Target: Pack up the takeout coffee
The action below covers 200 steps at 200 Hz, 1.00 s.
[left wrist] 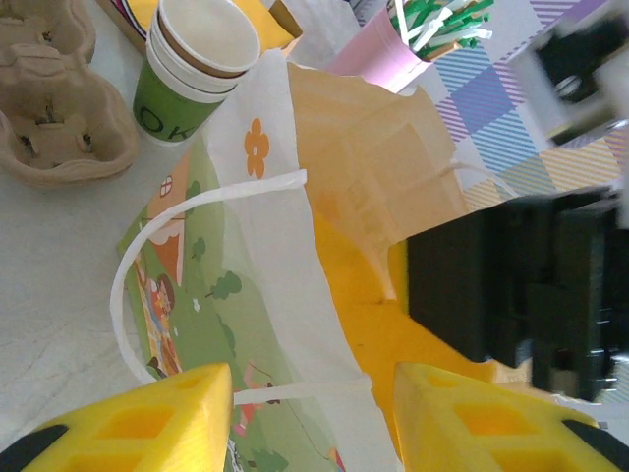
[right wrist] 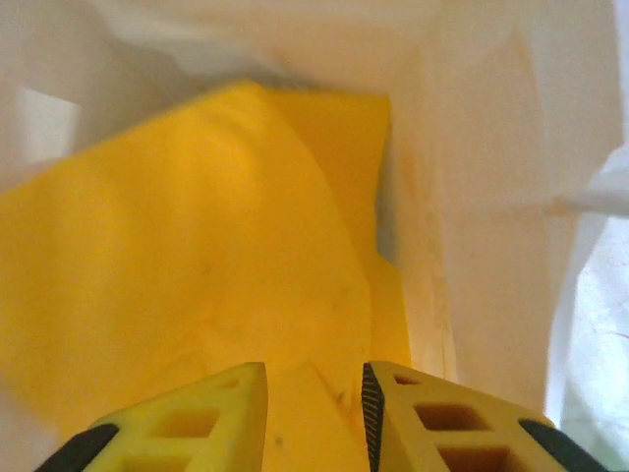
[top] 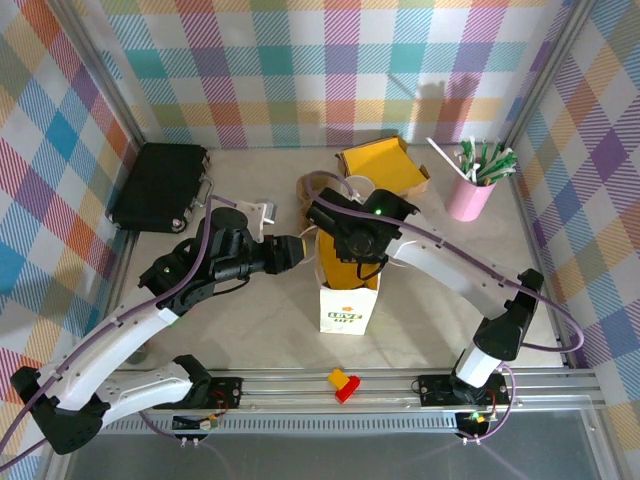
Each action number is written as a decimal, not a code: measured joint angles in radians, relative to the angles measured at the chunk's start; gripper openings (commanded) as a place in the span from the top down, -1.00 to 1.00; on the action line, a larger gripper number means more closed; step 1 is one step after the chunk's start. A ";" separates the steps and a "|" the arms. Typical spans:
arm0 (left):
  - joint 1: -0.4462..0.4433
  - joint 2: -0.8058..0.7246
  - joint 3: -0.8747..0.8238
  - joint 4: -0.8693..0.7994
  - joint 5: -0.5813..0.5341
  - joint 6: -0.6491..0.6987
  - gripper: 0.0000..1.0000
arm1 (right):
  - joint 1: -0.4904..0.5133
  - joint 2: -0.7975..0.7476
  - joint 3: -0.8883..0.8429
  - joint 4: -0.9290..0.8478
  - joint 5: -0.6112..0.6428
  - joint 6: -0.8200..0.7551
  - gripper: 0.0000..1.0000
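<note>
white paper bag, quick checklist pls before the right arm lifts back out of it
1. white paper bag standing upright on the table: ok
2. right tool down inside the bag's yellow interior: ok
3. right tool's fingers apart with nothing between them: ok
4. takeout coffee sitting upright on the bag's floor: cannot tell
5. left tool astride the bag's wall at the rim to steady it: ok for position, but its fingers stand well apart, so not clamped on the paper
</note>
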 measured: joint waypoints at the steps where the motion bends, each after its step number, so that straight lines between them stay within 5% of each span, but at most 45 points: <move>1: 0.000 0.000 0.000 0.000 0.000 0.000 0.07 | 0.000 0.000 0.005 -0.001 0.000 -0.003 0.24; 88: 0.000 -0.014 0.011 -0.050 -0.073 0.037 -0.03 | 0.000 -0.052 0.209 0.035 -0.030 -0.178 -0.16; 139: 0.001 -0.032 0.050 -0.071 -0.312 0.142 -0.44 | -0.035 -0.349 -0.033 0.242 0.049 -0.378 -0.56; 200: 0.101 -0.078 -0.056 0.045 -0.642 0.325 -0.99 | -0.625 -0.711 -0.504 0.494 -0.055 -0.505 -0.95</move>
